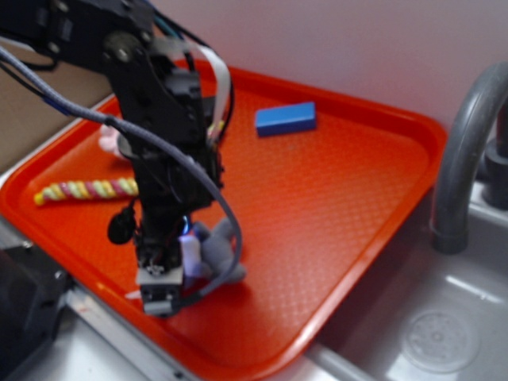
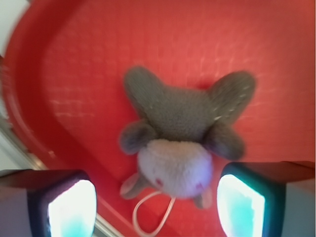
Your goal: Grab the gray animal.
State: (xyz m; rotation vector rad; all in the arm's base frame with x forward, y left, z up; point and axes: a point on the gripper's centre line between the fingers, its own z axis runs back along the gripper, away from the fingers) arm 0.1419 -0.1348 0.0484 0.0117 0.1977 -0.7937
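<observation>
A: Because the tray [image 1: 381,206] is so big and red, I see it first. It sits by a gray sink [image 1: 444,333] with a bent gray tap [image 1: 460,151].

B: And the black robot arm [image 1: 151,95] comes next. It reaches down over the near part of the tray.

A: What is at the bottom of the arm?

B: The hand [image 1: 163,290]. In the wrist view its two fingers [image 2: 69,207] are apart, one on each side of the toy's head. They glow bright at the tips. I cannot tell if they touch the toy.

A: Where is the gray animal [image 2: 182,133]?

B: It lies flat on the tray, near the front edge, right under the hand. Its pale face points at the hand and its gray limbs spread out the other way. I can see red dots on the face.

A: What else is on the tray?

B: A blue block [image 1: 286,118] at the far side, well apart from the toy. A twisted stick [image 1: 86,190] in red and yellow lies on the left side. A bit of a pink toy [image 1: 111,141] peeks out behind the arm.

A: And the smallest thing?

B: A thin white string loop [image 2: 150,217] by the toy's head.
</observation>
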